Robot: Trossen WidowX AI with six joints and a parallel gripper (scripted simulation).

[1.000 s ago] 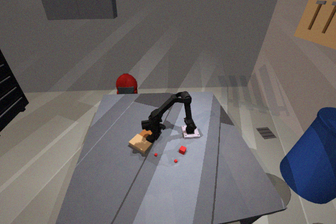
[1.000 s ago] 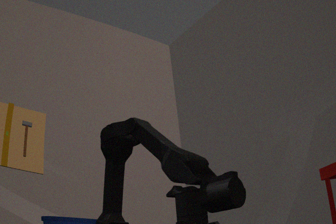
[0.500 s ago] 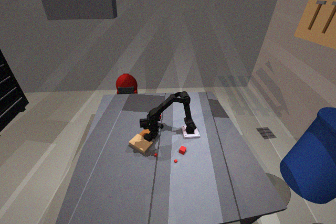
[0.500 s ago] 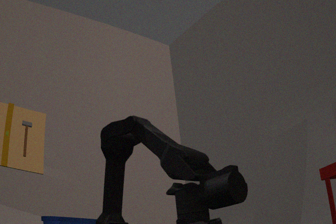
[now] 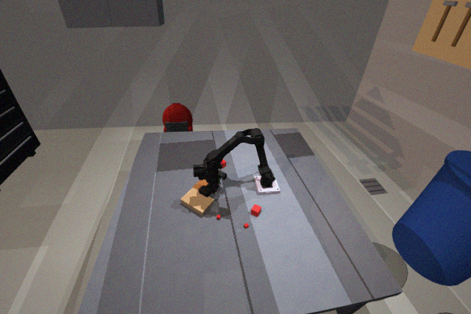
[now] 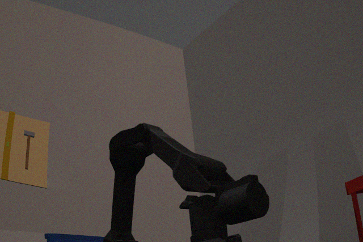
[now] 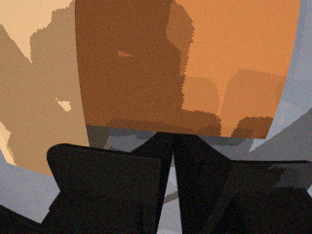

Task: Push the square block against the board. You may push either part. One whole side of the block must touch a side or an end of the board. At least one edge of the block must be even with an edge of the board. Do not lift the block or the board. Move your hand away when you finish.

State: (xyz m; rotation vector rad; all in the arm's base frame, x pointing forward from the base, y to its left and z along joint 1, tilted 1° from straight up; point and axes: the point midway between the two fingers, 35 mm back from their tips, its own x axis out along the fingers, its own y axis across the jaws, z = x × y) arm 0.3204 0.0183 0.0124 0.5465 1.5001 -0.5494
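Observation:
A thick tan part [image 5: 197, 200] [image 7: 36, 93] lies at centre left of the table in the top view. A flat orange part [image 5: 201, 184] [image 7: 229, 63] lies alongside it. I cannot tell which one is the square block. In the wrist view their facing sides look touching or nearly so; their near ends look uneven, with the tan part reaching lower in the picture. My gripper [image 7: 174, 128] is shut and empty. Its tips are at the orange part's near edge; contact is unclear. In the top view the hand hides part of the orange part. The exterior view shows neither part.
Small red cubes [image 5: 218, 217] [image 5: 246, 225] and a larger one [image 5: 255, 209] lie in front and to the right. Another red cube [image 5: 223, 163] is behind the arm. The arm stands on a white base plate [image 5: 272, 190] right of the parts.

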